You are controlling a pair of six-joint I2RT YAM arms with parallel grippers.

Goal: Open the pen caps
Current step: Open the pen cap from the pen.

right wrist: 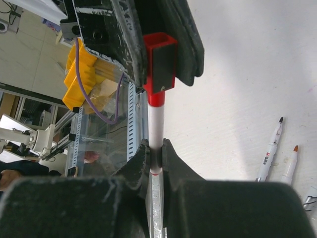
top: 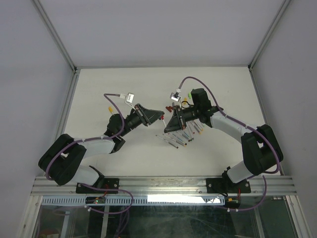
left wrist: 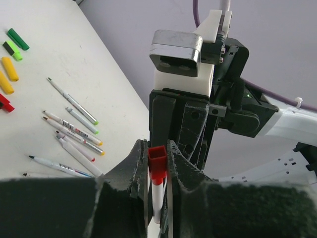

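**Two-arm grasp of a capped pen above the bench.** The arms meet over the middle of the bench (top: 99, 89), where the two end effectors face each other tip to tip with one pen held in the air between them.

(a) Left end effector (left wrist: 157, 153): its fingers are pressed against opposite sides of the red cap (left wrist: 157, 163), pinching it. The square open end of the cap points toward the left wrist camera, away from the right arm's wrist.

(b) Right end effector (right wrist: 154, 153): its fingers are pressed together on the white pen barrel (right wrist: 155, 129), gripping it a little way below the cap. The right wrist view shows the barrel running straight from this grip up into the red cap, which sits clamped between the left arm's dark fingers. The cap is seated on the barrel, and no gap shows between them.

(c) Loose pens (left wrist: 74, 101): several uncapped pens lie roughly side by side on the bench, with green, orange, red and black tips visible. In the top view they lie on the near side of the right end effector, just right of the bench's middle. Three of them appear toward the right edge of the right wrist view.

(d) Loose caps (left wrist: 10, 68): green, yellow and red caps lie on the bench, apart from the pens, along the left edge of the left wrist view. They are too small in the top view to count.
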